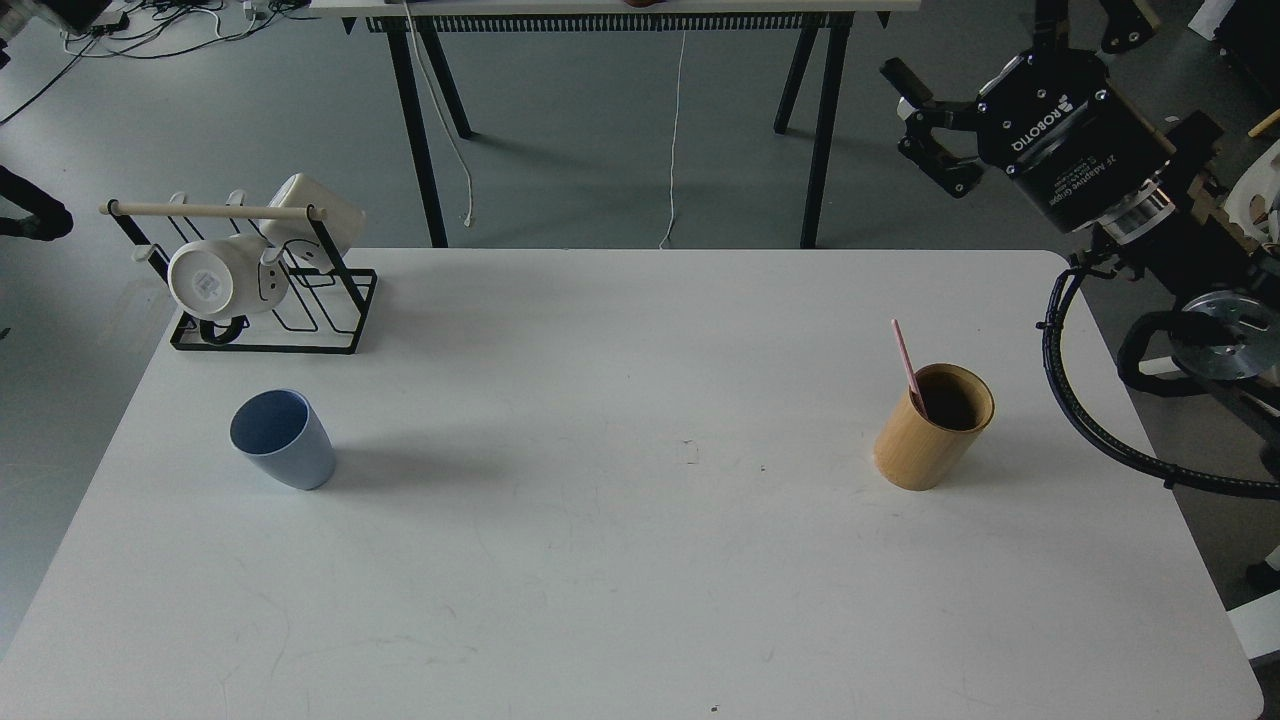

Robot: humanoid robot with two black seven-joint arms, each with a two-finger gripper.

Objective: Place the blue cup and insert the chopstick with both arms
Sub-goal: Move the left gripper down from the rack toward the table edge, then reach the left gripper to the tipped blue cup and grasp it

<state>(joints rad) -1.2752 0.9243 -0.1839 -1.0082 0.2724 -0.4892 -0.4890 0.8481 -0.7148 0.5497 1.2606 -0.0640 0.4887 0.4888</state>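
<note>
The blue cup [283, 440] stands upright on the left part of the white table [640, 580]. One pale pink chopstick [905, 358] leans in a tan bamboo cylinder [932, 428] on the right part of the table. My right gripper [917, 125] hangs open and empty above the floor beyond the table's far right corner, well above and behind the bamboo cylinder. My left gripper is out of view; only a small black piece of that arm [35, 215] shows at the left edge.
A black wire mug rack [300, 318] with two white mugs [215, 280] stands at the table's far left corner. A black-legged table [620, 60] stands behind. Black cable loops [1090, 420] hang off the right table edge.
</note>
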